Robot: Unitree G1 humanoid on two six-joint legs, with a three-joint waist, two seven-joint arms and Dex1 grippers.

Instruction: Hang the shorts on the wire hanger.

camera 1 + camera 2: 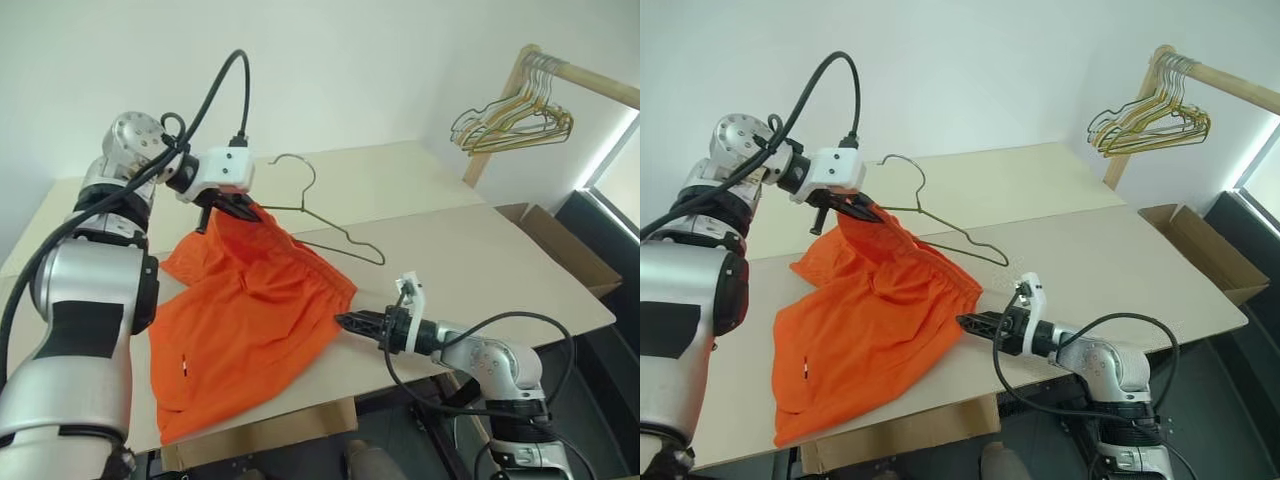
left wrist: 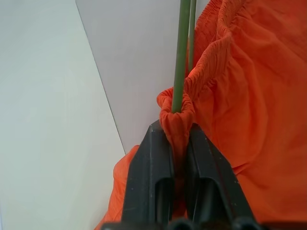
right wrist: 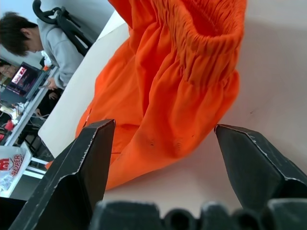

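Pinching limp, light shorts point(image 1: 250, 320) and wire hanger point(image 1: 330, 222), left gripper point(image 1: 236, 206) is clamped; right gripper point(image 1: 345, 321) gapes near the waistband, the best hold.

Worktop point(image 1: 480, 250): pale beige, two boards butted together, standing before a plain white wall point(image 1: 350, 70). Wooden garment rail point(image 1: 590, 80) at the far right corner, carrying a bunch of gold and silver wire hangers point(image 1: 512, 118). Open cardboard box point(image 1: 565, 245) beside the worktop's right edge. Window strip point(image 1: 610, 150) (bright daylight) at the right. Person at a desk with a laptop point(image 3: 21, 79), seen from the right wrist.
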